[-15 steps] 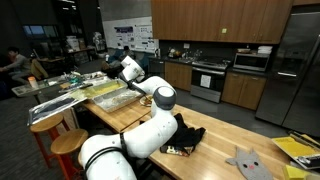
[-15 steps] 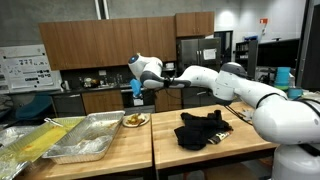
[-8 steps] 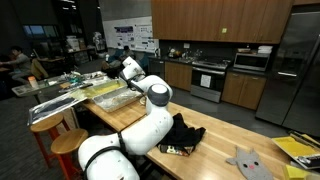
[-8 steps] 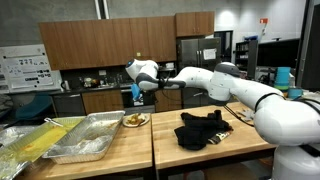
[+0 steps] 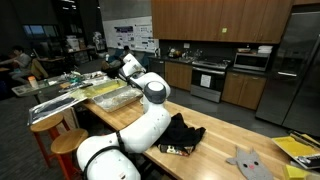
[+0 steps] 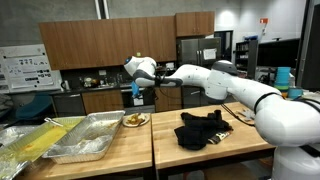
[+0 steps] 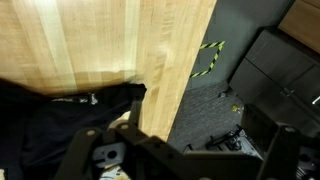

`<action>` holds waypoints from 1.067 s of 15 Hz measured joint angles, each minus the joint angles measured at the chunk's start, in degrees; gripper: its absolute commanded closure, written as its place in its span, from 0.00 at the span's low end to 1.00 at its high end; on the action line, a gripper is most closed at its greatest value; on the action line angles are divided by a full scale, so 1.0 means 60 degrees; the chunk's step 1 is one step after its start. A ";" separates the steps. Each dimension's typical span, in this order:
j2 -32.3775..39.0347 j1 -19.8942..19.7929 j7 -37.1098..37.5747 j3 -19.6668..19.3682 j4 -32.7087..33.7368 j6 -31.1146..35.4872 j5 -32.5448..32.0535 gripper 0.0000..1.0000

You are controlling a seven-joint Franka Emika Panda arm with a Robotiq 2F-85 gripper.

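The plate of food (image 6: pixel 135 120) sits near the far edge of the wooden surface (image 6: pixel 200 152), just beside the far corner of a foil tray (image 6: pixel 112 128). The gripper (image 6: pixel 135 92) hangs in the air well above the plate, touching nothing. Its jaws point down and are spread wide, with nothing between them. The white arm (image 6: pixel 215 78) reaches in from the robot's base at the near corner, stretched out almost level over the surface. Its last joint is bent so that the wrist turns downward. A crumpled black cloth (image 6: pixel 205 128) lies under the middle of the arm, well apart from the plate and closer to the near edge. In an exterior view taken from behind the base, the arm rises in a curve (image 5: pixel 155 92) and ends over the far end of the tray. The plate itself cannot be made out there. That view also takes in a grey felt shape (image 5: pixel 245 160) and yellow sheets (image 5: pixel 297 150) toward another corner of the surface, the felt shape also partly in sight behind the arm in the other exterior view. The wrist view looks steeply down past the dark jaws at the bottom of the frame. It shows bare planks, one side edge of the surface, and the cloth lying close to that edge. Beyond the edge is the grey floor (image 7: pixel 200 100), marked with yellow and black tape (image 7: pixel 211 47).
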 measured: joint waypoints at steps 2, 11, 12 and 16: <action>-0.0115 0.0041 0.0000 0.0023 0.0186 0.0006 -0.0068 0.00; -0.0213 0.0594 -0.0037 0.0170 0.0699 0.0118 -0.0076 0.00; -0.0213 0.0690 -0.0056 0.0170 0.0739 0.0153 -0.0076 0.00; -0.0219 0.0971 -0.0171 0.0170 0.0823 0.0245 -0.0077 0.00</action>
